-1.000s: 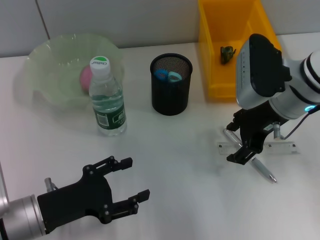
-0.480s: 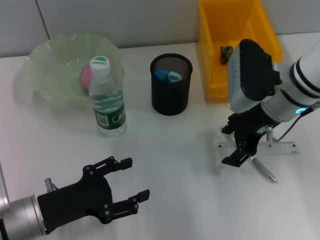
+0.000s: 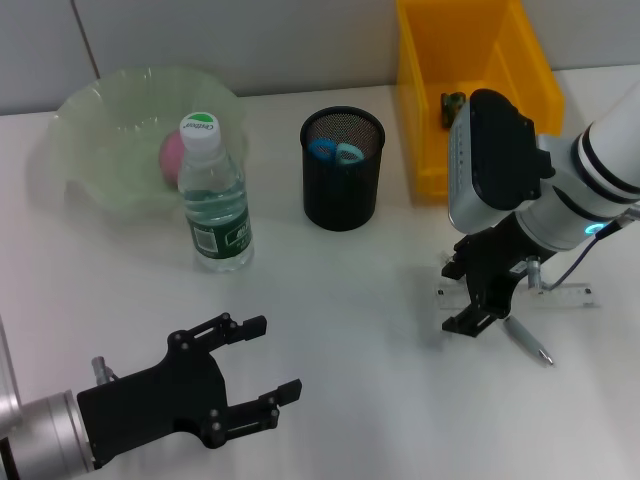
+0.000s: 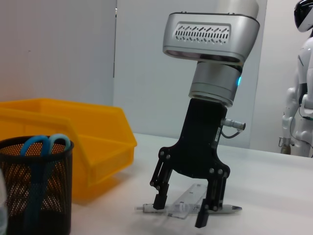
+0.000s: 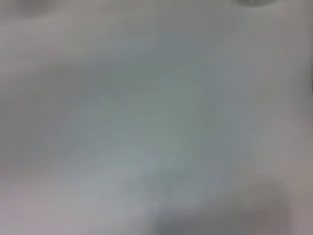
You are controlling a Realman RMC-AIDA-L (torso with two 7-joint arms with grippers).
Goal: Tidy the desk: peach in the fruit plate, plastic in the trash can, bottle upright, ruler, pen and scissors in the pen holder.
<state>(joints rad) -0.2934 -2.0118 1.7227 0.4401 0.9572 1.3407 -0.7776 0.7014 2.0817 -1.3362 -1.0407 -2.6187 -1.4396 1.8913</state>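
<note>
My right gripper (image 3: 457, 297) is open and hangs low over the left end of the clear ruler (image 3: 565, 295), which lies across the silver pen (image 3: 528, 340). In the left wrist view that gripper (image 4: 180, 213) straddles the ruler (image 4: 188, 204) and pen (image 4: 230, 209), holding nothing. The peach (image 3: 172, 155) lies in the green fruit plate (image 3: 90, 110). The bottle (image 3: 213, 195) stands upright. Blue-handled scissors (image 3: 335, 151) stick out of the black mesh pen holder (image 3: 343, 190). A dark plastic scrap (image 3: 455, 105) lies in the yellow trash bin (image 3: 425, 110). My left gripper (image 3: 255, 375) rests open near the front left.
The yellow bin (image 4: 93, 147) stands close behind the right arm, and the pen holder (image 4: 34, 196) sits to its left. The right wrist view shows only blurred table surface. A white robot (image 4: 303, 88) stands far in the background.
My right gripper has moved leftward along the ruler, toward its left end, still open. The left arm has not moved.
</note>
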